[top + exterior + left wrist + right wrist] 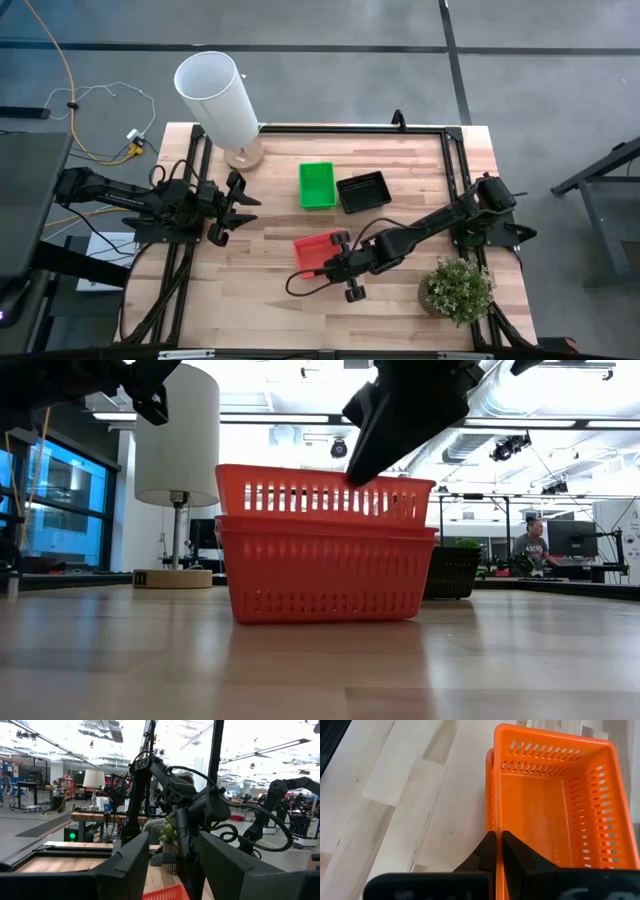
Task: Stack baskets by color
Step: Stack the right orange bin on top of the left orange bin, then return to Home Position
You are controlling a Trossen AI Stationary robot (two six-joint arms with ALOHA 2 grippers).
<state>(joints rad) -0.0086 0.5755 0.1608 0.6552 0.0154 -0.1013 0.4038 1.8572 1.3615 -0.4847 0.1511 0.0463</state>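
Two red baskets sit nested on the table, toward the near edge from the green basket, beside which lies one black basket. The right hand pinches the upper red basket's wall; the left hand, well left of the green basket, is spread, empty.

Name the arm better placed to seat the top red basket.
Right. The right gripper is shut on the top red basket, tilted in the red stack; the left gripper hovers off by the white cylinder.
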